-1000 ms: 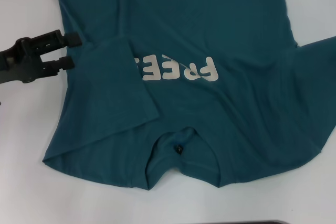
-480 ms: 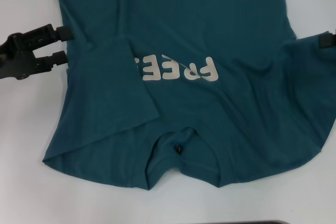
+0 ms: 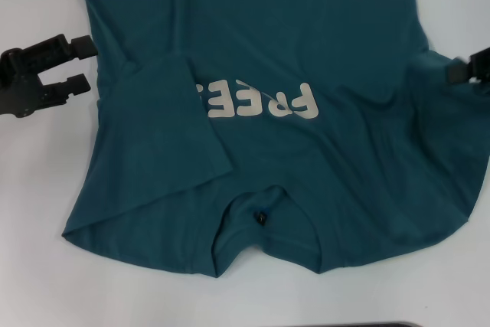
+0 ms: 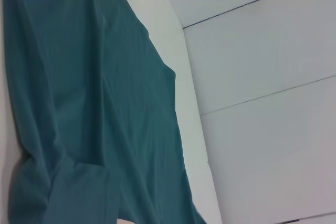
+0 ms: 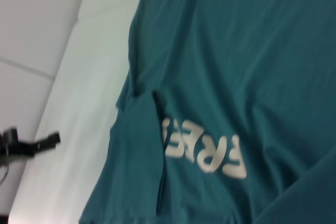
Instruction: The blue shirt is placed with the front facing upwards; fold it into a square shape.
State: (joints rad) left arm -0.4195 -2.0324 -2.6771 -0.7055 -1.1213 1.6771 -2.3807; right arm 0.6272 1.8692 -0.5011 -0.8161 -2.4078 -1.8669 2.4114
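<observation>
Blue shirt (image 5: 252,51) lay flat on white table (image 5: 79,108) — off-white letters (image 5: 205,150) partly covered by folded-in sleeve (image 5: 134,161). Left gripper (image 5: 31,144) sat at shirt's edge — over table.

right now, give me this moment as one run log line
blue shirt: flat, front up, left sleeve folded in | left end effector: open, at left edge | right end effector: at right sleeve | fold: partial

My left gripper (image 3: 83,63) has backed off the blue shirt (image 3: 306,28); my right gripper (image 3: 468,69) has moved in over its sleeve.
</observation>
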